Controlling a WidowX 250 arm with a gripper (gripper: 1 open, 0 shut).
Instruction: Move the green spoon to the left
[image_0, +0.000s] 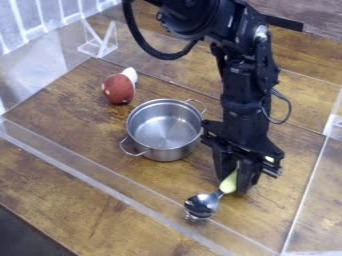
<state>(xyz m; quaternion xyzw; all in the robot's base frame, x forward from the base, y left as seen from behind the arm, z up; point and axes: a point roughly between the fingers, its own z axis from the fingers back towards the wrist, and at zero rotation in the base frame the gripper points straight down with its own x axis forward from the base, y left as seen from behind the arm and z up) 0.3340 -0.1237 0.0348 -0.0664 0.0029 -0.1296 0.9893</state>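
The green spoon (222, 189) lies near the front edge of the wooden table, its yellow-green handle pointing up into the gripper and its shiny silver bowl (201, 206) resting on the wood. My gripper (235, 176) points straight down and is shut on the spoon's handle. The black arm rises from it toward the top of the view. The upper end of the handle is hidden between the fingers.
A steel pot (164, 130) with side handles stands just left of the gripper. A red rounded object (119, 89) lies further back left. A clear plastic wall (94, 170) borders the table's front and right sides. A white rack (96, 40) stands at the back.
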